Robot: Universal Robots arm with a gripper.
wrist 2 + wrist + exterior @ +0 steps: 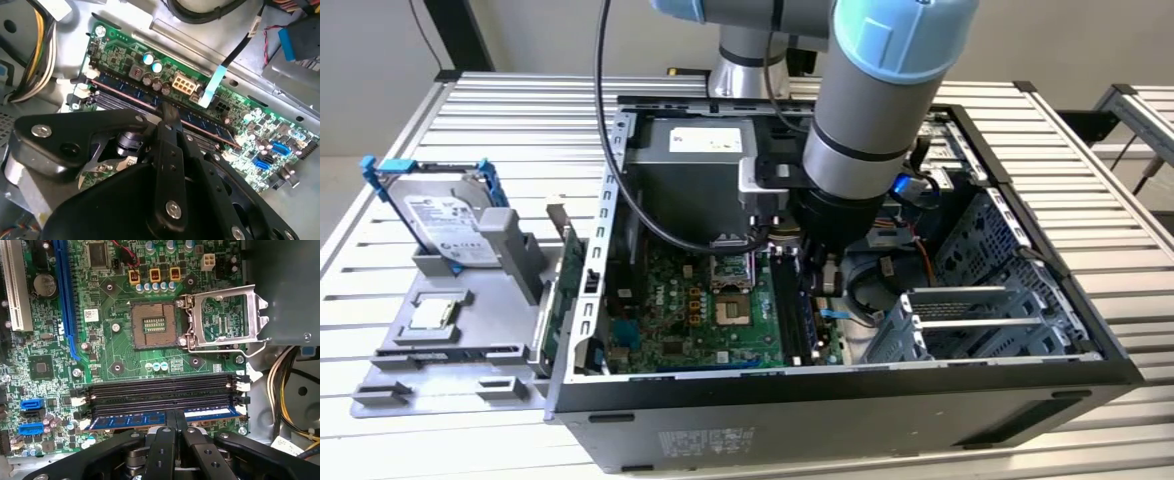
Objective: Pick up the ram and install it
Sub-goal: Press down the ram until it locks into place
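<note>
First wrist view gives us the clearest look at the work: the ram (150,418), a long narrow stick with a blue label face, stands on edge in the slot nearest the motherboard's (120,347) edge, alongside the other black memory slots (160,390), which lie bare. Our gripper (175,422) comes down on the stick about midway along its length, the two dark fingers (167,440) drawn narrow and pinching its top edge between them. In the second wrist view we see the same thing from the other side: the ram (200,125) runs along the board as a thin dark strip with a reddish edge, and the fingertips close on it near its middle. In the exterior view the arm (867,130) reaches steeply down into the open computer case (854,400), and the silver hard drive (447,222) in its blue bracket stands well apart on the grey tray (400,375) at the exterior view's left. We judge that picking up is done and the seating step is in hand: the stick is already lined up with its slot, though we cannot tell whether it is pressed fully home or whether the white latches (242,386) at the slot ends have caught. Seating calls for a straight, even push downward, keeping the stick upright and not tilted.
</note>
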